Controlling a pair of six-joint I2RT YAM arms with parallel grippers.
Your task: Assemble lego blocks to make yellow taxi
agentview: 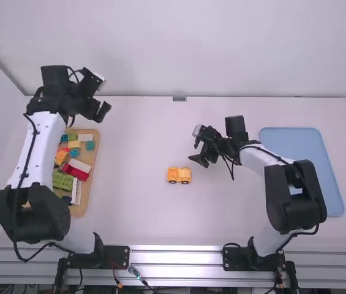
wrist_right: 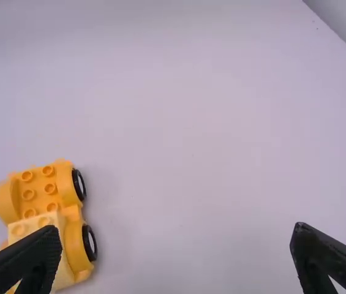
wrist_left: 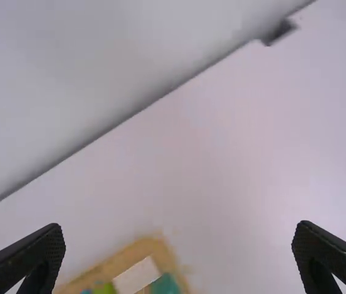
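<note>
In the high view my left gripper (agentview: 102,112) is over the table's far left, just beyond the brick tray; in the left wrist view the left gripper (wrist_left: 179,263) stands wide open and holds nothing. The high view has my right gripper (agentview: 198,160) above the middle of the table, right of and slightly beyond the orange-yellow car base (agentview: 179,176). Wide-spread, empty fingers mark the right gripper (wrist_right: 176,260) in the right wrist view. There the car base (wrist_right: 44,190) stands on its wheels, with a paler yellow block (wrist_right: 67,275) on one end, partly behind a finger.
A wooden tray (agentview: 93,184) of loose bricks lies at the left, partly under the left arm: green, red, white, teal, orange and yellow ones. At the right, a blue tray (agentview: 301,144) lies partly behind the right arm. A wall borders the table's far edge.
</note>
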